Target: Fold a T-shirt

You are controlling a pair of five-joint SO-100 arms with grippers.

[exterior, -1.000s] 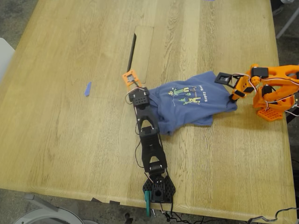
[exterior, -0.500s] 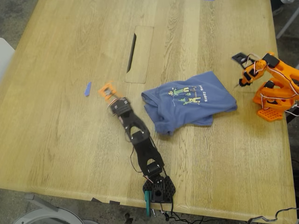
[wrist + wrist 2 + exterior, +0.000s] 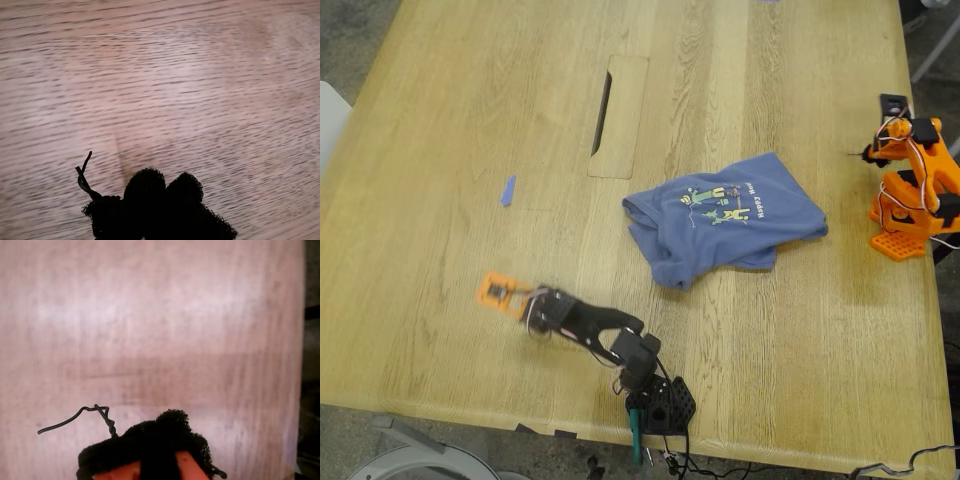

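Both arms pulled back off T-shirt (image 3: 725, 220); claw states can't tell.

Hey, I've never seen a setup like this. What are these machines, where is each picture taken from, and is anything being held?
These are two small robot arms bolted to a wooden table: a black arm at the exterior view's bottom and an orange arm at its right. That exterior view looks down from above. The other two pictures come from cameras riding on the arms' jaws. Each shows dark padding on the jaws over bare wood, the first from the black arm and the second from the orange arm. A crumpled blue T-shirt lies between the arms, touched by neither. A tiny blue scrap lies apart from it. Nothing is held.
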